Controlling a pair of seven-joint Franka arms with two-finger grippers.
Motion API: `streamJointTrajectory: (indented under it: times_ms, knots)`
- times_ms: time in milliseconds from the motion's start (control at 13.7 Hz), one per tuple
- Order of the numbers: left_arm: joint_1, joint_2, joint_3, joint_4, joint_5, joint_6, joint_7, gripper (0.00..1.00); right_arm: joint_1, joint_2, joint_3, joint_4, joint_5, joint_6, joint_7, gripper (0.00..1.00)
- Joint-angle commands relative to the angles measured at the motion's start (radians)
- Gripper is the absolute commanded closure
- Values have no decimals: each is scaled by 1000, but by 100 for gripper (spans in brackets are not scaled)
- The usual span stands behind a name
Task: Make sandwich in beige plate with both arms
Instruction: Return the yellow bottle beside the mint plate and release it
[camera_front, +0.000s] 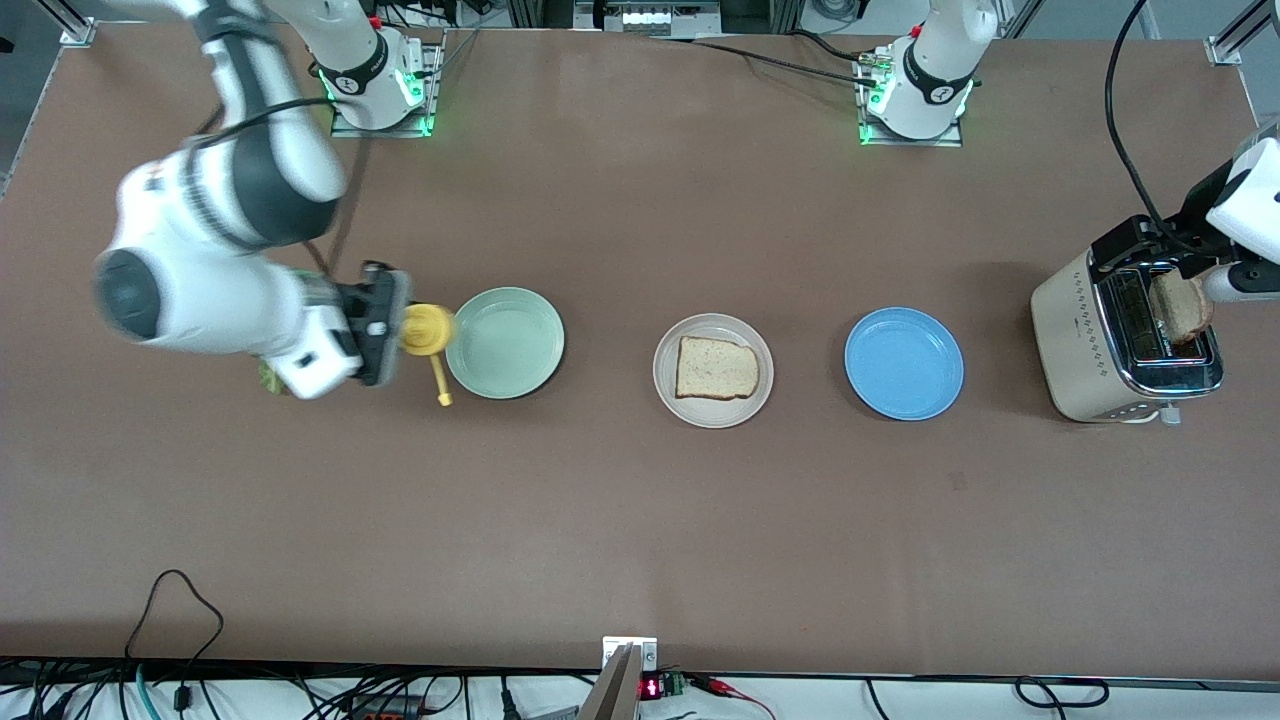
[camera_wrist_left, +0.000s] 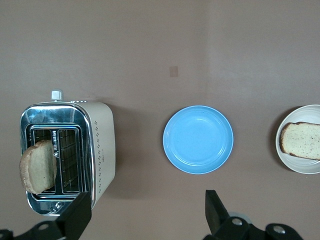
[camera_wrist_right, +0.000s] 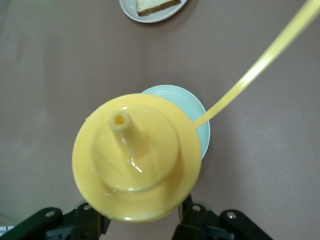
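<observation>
Nearest you, the beige plate (camera_front: 713, 370) holds just 1 bread slice (camera_front: 716, 368). Your right gripper (camera_front: 400, 328) clamps a yellow bottle (camera_front: 427, 331); left gripper (camera_wrist_left: 148, 212), jaws apart, hovers over the toaster (camera_front: 1125, 335). 1 slice remains.

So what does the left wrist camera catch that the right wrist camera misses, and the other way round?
Only the left wrist view shows the cream metal toaster with a brown bread slice standing in its slot, plus the round blue plate. Only the right wrist view shows the yellow plastic squeeze bottle gripped in the right pincer, over the pale mint-green plate. Both show the round beige plate carrying one flat bread slice.
</observation>
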Motion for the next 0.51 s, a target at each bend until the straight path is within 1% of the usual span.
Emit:
streamJointTrajectory:
  times_ms: [0,293,439]
  knots:
    - [10,-12,-4,1,-23,-15,21,0,-119,6,21,-25,111,-56,-204,100]
    - [22,-10,-2,0,-23,-12,21,0,-258,59,21,-125,266,-68,-506,100]
    - [28,-9,-2,0,-32,-12,18,0,-289,90,20,-166,299,-68,-592,100]
